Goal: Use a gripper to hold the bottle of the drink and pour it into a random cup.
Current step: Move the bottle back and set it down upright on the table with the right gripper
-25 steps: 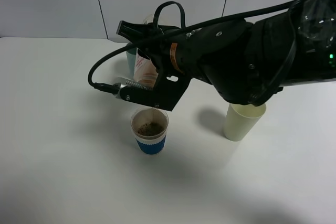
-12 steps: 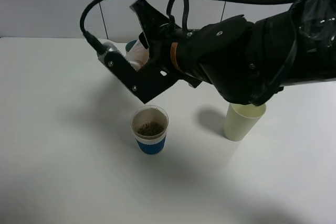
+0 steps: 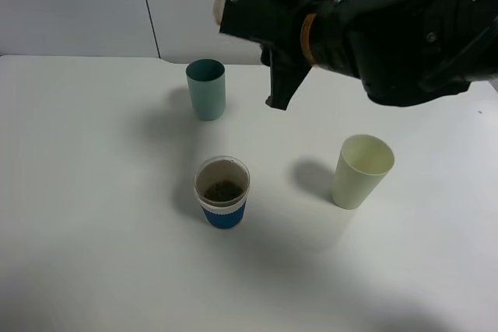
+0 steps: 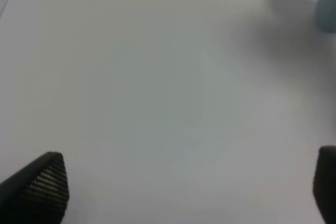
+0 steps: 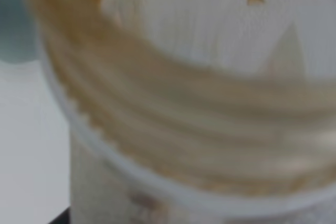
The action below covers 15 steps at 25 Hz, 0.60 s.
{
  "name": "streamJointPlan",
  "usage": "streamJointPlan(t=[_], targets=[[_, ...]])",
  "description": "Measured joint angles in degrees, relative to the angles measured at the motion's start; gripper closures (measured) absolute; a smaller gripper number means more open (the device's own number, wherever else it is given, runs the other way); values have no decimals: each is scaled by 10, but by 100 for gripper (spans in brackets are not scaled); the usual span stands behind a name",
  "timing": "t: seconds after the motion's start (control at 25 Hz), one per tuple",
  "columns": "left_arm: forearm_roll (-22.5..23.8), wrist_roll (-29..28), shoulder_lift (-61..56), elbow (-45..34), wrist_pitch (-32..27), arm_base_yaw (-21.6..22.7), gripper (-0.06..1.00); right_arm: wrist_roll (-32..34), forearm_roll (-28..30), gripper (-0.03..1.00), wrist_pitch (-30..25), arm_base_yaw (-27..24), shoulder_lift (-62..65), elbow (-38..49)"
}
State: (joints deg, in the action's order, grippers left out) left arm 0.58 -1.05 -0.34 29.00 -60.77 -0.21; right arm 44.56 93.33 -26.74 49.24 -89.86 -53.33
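Bottle (image 5: 184, 129) pinched tight in rt gripper (image 3: 237, 1), held high, well clear of cup (image 3: 222, 192)

On the table (image 3: 93, 192) three cups stand well apart. The short paper cup (image 3: 222, 192) stands nearest, about mid-table, with drink (image 3: 222, 190) in its bottom. The small cup (image 3: 206, 89) stands behind it, slightly to the left, near the far edge. The tall cup (image 3: 362, 170) stands to the right of the short paper cup, a little farther back. Above the far side, right of the small cup, hangs the right gripper (image 3: 249, 13) with the bottle (image 5: 199, 129) in it.
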Motion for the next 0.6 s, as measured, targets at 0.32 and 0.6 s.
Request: streamJointPlan(t=[0.32,0.6], targets=[[0,0,0,0,0,0,2,135,-106,60,92,-106,24,0],[0,0,0,0,0,0,2,143,-227,60,204,-217,26,0]])
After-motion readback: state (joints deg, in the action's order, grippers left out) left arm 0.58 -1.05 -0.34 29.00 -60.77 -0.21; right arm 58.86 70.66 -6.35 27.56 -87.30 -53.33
